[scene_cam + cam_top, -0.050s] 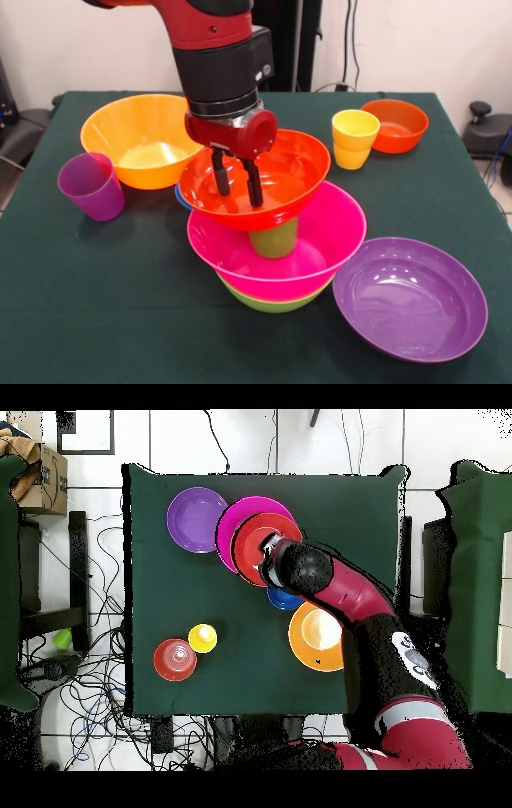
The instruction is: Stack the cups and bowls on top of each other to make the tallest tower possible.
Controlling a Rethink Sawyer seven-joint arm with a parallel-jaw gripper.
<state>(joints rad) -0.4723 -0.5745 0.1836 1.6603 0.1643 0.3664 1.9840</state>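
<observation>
The tower (276,240) stood near the middle of the green counter (120,320) and served as the reference point. From the bottom up it comprised a lime green bowl (272,302), a pink bowl (280,256), a green cup (274,238) standing in the pink bowl, and a large red-orange bowl (272,180) resting on that cup. The gripper (237,182) hung inside the red-orange bowl, its two dark jaws apart and pointing down, with nothing between them. The purple bowl (410,298) sat just beside the tower, on the right in the front view, its rim close to the pink bowl. The large orange bowl (140,138) lay behind the tower to the left, and the purple cup (92,186) stood upright beside that bowl. A blue bowl (284,599) lay between the tower and the orange bowl, mostly hidden. The yellow cup (354,138) stood upright well behind the tower to the right, touching or nearly touching the small red-orange bowl (396,125).
</observation>
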